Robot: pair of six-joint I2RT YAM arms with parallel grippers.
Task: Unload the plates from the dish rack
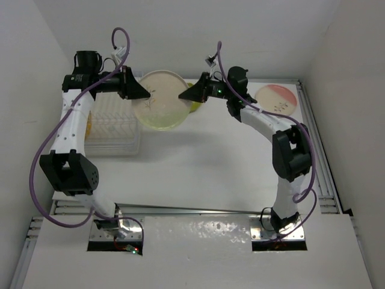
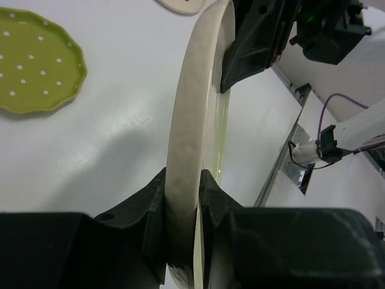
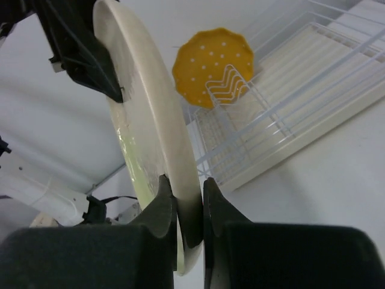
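Jaws, left and right, clamp the cream plate (image 1: pixel 159 100) by opposite rims.

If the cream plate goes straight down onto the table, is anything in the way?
Yes: the lime green plate lies on the table partly below the cream plate. The pink plate lies off to the right, apart.

Top view: fixed, high behind me, looking down on the whole bench (image 1: pixel 204 162).
Left wrist view: close along my left gripper (image 2: pixel 181 180), facing right.
Right wrist view: close along my right gripper (image 3: pixel 186 183), facing the rack (image 3: pixel 289 108).
All share the cream plate (image 1: pixel 159 99).
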